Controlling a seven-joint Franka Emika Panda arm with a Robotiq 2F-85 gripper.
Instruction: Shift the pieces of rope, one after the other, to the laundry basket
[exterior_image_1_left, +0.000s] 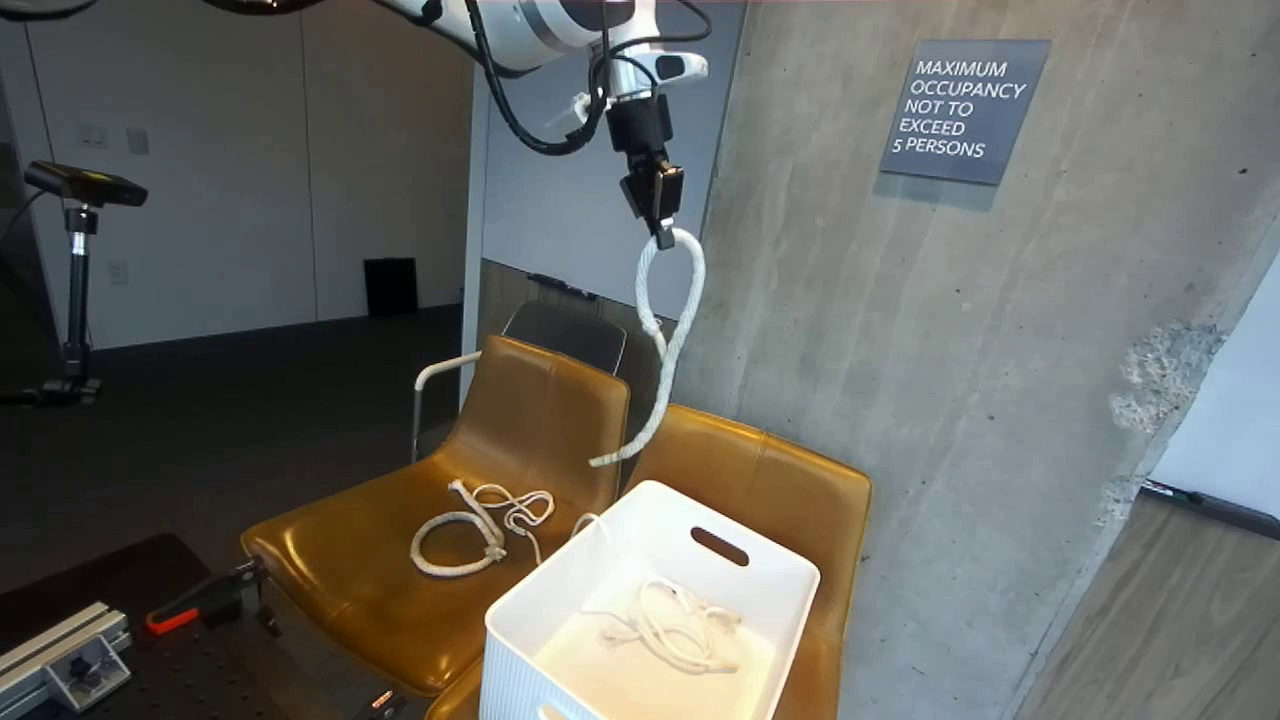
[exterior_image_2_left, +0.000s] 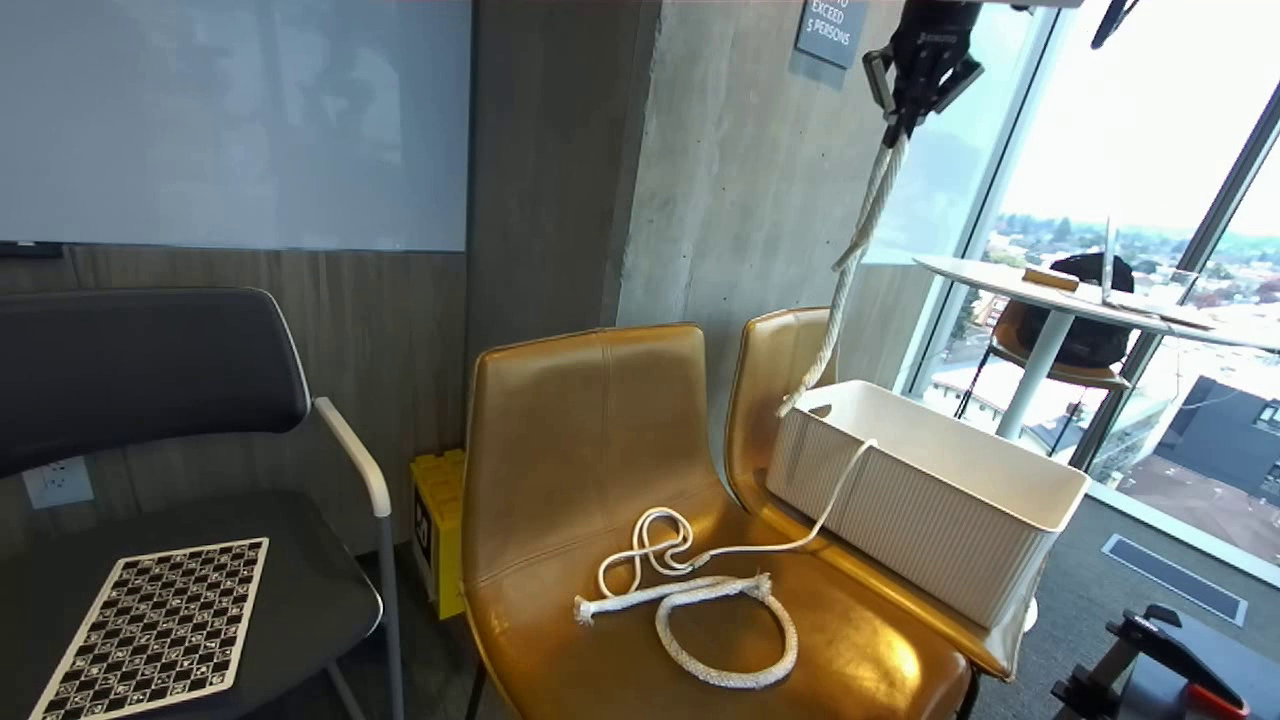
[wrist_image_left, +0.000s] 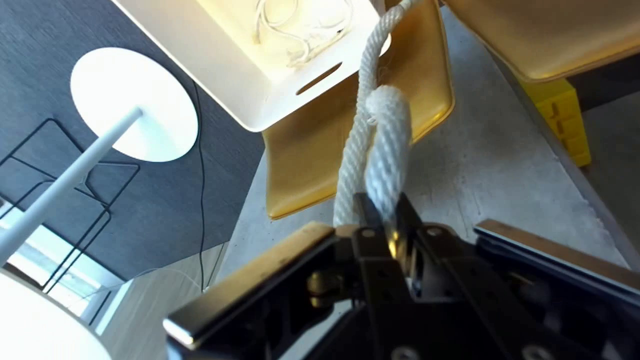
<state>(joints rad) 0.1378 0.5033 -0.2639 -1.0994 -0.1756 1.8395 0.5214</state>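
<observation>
Well above the laundry basket (exterior_image_1_left: 640, 550), the Robotiq gripper (exterior_image_1_left: 663, 238) is clenching a thick cream-white rope (exterior_image_1_left: 666, 380) in its jaws, and the rope is dangling in a loop toward the basket's slotted end. Whether its lower tip is touching the rim, I cannot tell; the wrist view is cutting it off. Thin cords (exterior_image_1_left: 683, 657) are lying tangled inside the basket, too washed-out to count; in an exterior view the ribbed wall (exterior_image_2_left: 900, 520) is hiding them. Beside the basket, on a tan chair (exterior_image_2_left: 590, 450), a second thick rope (exterior_image_2_left: 728, 680) is curling, and a lone slender cord (exterior_image_2_left: 750, 549) is trailing up to the basket's rim, its far end escaping sight.
</observation>
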